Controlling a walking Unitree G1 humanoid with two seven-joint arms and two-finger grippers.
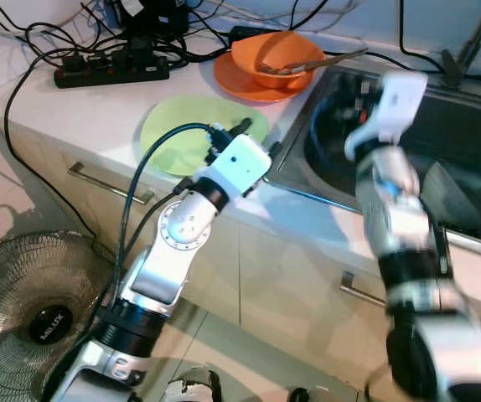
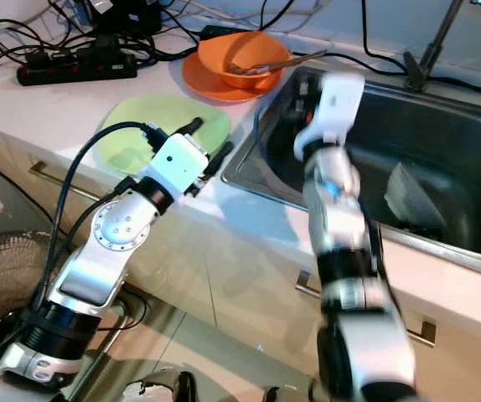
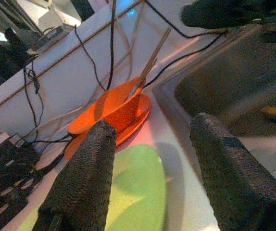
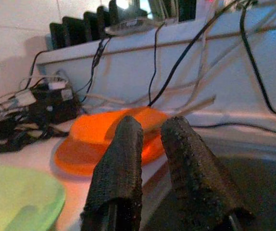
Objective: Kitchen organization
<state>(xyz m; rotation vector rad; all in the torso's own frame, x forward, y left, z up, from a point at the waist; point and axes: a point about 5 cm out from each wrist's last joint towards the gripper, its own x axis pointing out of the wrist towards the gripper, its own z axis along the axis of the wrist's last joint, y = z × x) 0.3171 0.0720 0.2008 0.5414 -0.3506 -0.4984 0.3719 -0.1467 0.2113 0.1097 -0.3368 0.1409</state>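
Jaws: left gripper [image 3: 150, 178] is held wide open over the counter edge; right gripper [image 4: 152, 168] is nearly closed on nothing, above the sink [image 1: 467, 142]. The green plate [image 1: 173, 134] lies flat just beside the sink. The orange bowl [image 1: 276, 59] is stacked on an orange plate [image 1: 236, 82] behind it. A rim pinch from the sink side seems best. The utensil [image 1: 324, 60] in the bowl is pointed toward the sink, long axis running across the bowl rim.
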